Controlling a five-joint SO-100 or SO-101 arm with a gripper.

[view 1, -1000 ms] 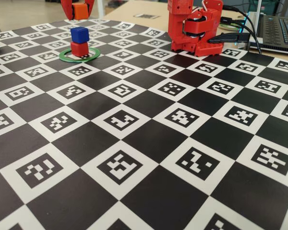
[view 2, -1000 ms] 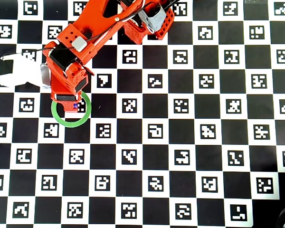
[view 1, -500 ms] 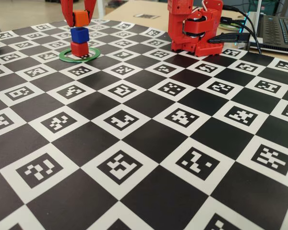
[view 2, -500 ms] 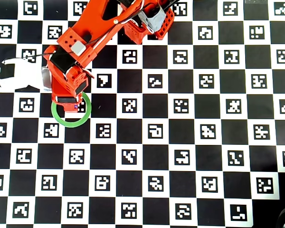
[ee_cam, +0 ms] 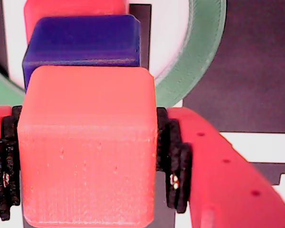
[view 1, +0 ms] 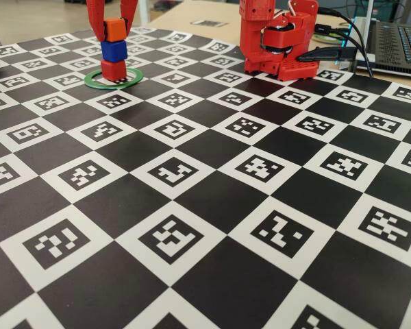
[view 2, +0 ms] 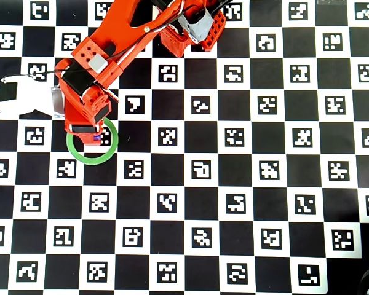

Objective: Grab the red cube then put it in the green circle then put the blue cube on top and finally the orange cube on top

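Gripping the orange cube [view 1: 115, 29], the end effector [view 1: 114, 27] apparently rests it on the blue cube [view 1: 114, 51]

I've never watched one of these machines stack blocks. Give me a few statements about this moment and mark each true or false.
1. The tool grips the orange cube. True.
2. The blue cube sits under the red cube. False: blue rests on top of red.
3. The red cube stands inside the green circle. True.
4. The orange cube lies alone on the checkered board. False: it is atop the stack, between the tool's fingers.
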